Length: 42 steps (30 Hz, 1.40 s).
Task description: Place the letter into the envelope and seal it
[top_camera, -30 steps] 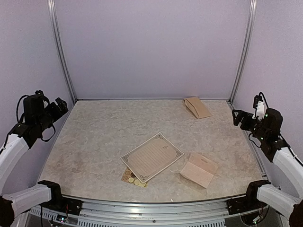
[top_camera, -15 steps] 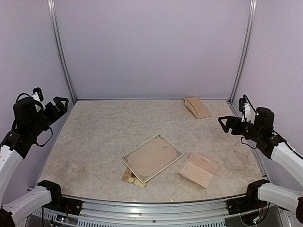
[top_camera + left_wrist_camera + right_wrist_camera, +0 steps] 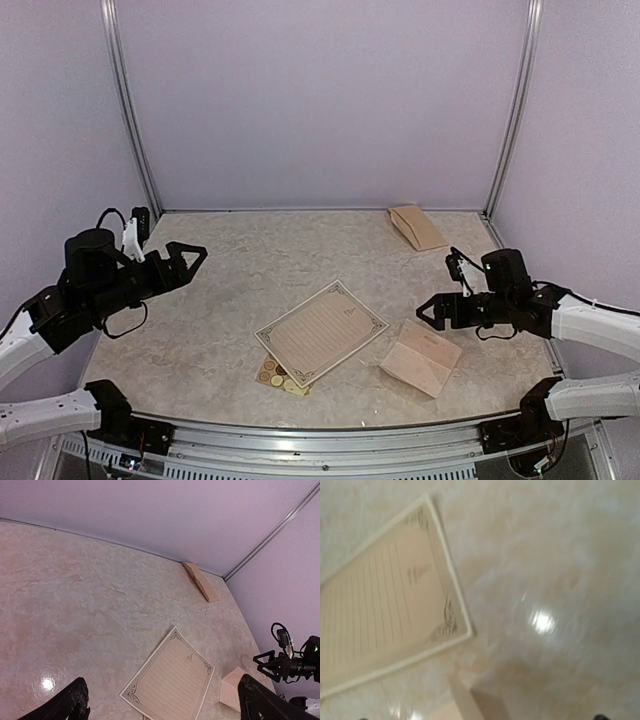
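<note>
The letter (image 3: 322, 332) lies face up near the table's front centre, a cream sheet with a dark ornate border. It also shows in the left wrist view (image 3: 172, 680) and, blurred, in the right wrist view (image 3: 380, 615). The envelope (image 3: 422, 357) lies to its right with its flap raised; it also shows in both wrist views (image 3: 230, 692) (image 3: 465, 702). My left gripper (image 3: 182, 262) is open and empty, above the table's left side, pointing at the letter. My right gripper (image 3: 432, 308) is open and empty, just above and behind the envelope.
A small tan sheet of round stickers (image 3: 280, 377) pokes out from under the letter's near corner. Another tan folded paper piece (image 3: 415, 227) lies at the back right by the wall, also in the left wrist view (image 3: 200, 581). Lilac walls enclose the table.
Both arms have swung in from the side walls over the table. The left gripper moved right towards the centre; the right gripper moved left and down to the envelope. The papers have not moved.
</note>
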Each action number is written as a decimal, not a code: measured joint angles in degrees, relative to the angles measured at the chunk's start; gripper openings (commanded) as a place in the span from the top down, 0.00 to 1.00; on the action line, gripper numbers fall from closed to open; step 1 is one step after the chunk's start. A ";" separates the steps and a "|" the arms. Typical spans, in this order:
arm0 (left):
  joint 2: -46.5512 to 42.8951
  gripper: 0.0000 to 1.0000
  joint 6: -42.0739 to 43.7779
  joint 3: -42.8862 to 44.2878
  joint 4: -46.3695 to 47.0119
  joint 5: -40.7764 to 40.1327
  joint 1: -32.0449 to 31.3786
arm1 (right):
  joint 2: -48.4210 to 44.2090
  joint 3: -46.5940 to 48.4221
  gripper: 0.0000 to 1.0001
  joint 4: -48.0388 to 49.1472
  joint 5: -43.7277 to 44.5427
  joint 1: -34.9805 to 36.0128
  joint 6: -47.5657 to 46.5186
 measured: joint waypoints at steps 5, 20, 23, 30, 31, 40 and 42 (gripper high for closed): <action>2.14 0.01 -0.81 0.00 0.48 -2.29 -4.98 | 3.63 -0.48 0.15 -2.03 -0.37 2.93 0.26; 2.97 0.01 -2.56 0.00 1.07 -3.52 -8.04 | 14.29 -0.20 1.00 -3.87 5.66 10.75 2.14; 2.95 0.01 -2.58 0.00 1.16 -3.48 -8.09 | 12.59 0.83 1.00 -4.46 7.48 10.88 3.37; 3.15 0.01 -2.56 0.00 5.31 -1.44 -8.35 | 1.79 2.93 1.00 4.07 2.56 10.95 7.10; 3.39 0.01 -2.56 0.00 6.82 -0.68 -8.37 | 0.92 3.26 1.00 6.47 0.94 10.97 7.52; 6.29 0.01 -2.58 0.02 15.34 3.04 -8.70 | 0.26 8.31 1.00 26.40 -14.25 11.67 9.05; 6.23 0.01 -2.97 -0.17 16.76 3.08 -8.70 | 0.24 8.70 1.00 30.45 -17.46 12.07 9.44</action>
